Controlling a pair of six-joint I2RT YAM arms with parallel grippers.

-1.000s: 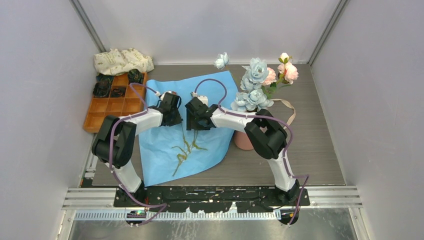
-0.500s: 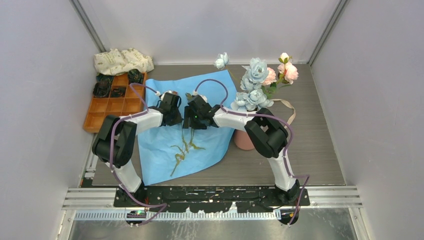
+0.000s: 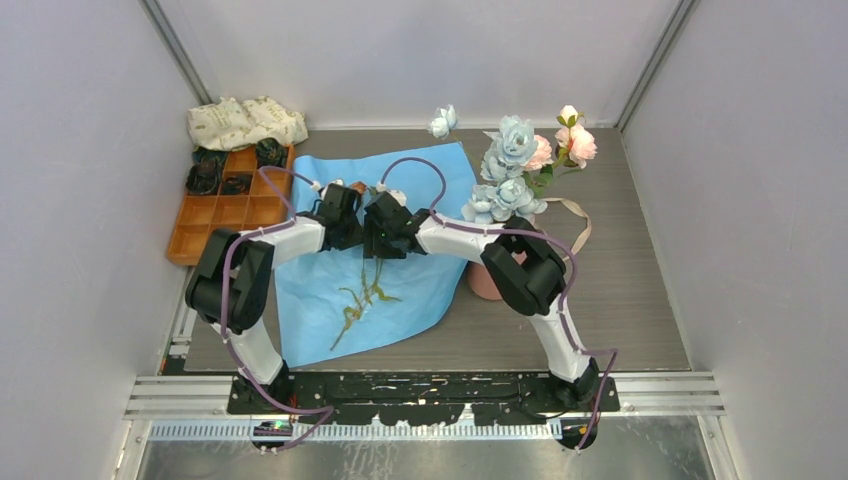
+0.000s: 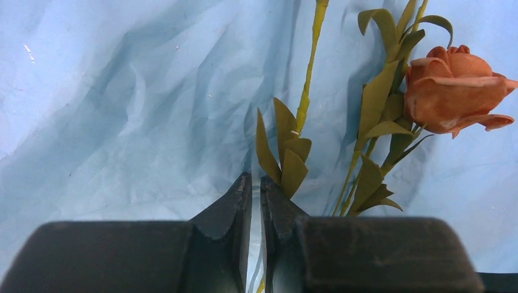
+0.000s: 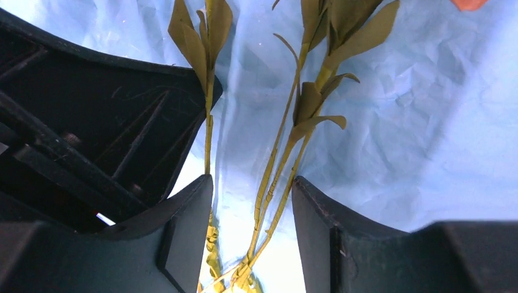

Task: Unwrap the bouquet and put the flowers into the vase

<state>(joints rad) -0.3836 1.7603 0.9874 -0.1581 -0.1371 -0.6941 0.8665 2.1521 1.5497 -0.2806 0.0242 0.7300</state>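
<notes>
Right wrist view shows the right gripper [image 5: 251, 183] with jaws apart around flowers [image 5: 308, 101] on blue paper [image 5: 397, 134], the left gripper [image 4: 255, 183] pinching one, and a bit of the orange rose at top right, so a loose squeeze could drop them.

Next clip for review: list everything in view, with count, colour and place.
vase: one, salmon pink, right of paper, partly hidden
flowers in vase: several, pale blue and pink, far right
loose flower stems: few, green, one orange rose, on paper
paper: one, light blue, centre
ribbon: one, beige, beside vase
tray: one, orange, far left
dark items: several, in tray's far compartments
cloth: one, cream patterned, behind tray
table: one, grey, under everything
left gripper: jaws closed on a stem
right gripper: jaws open astride stems
</notes>
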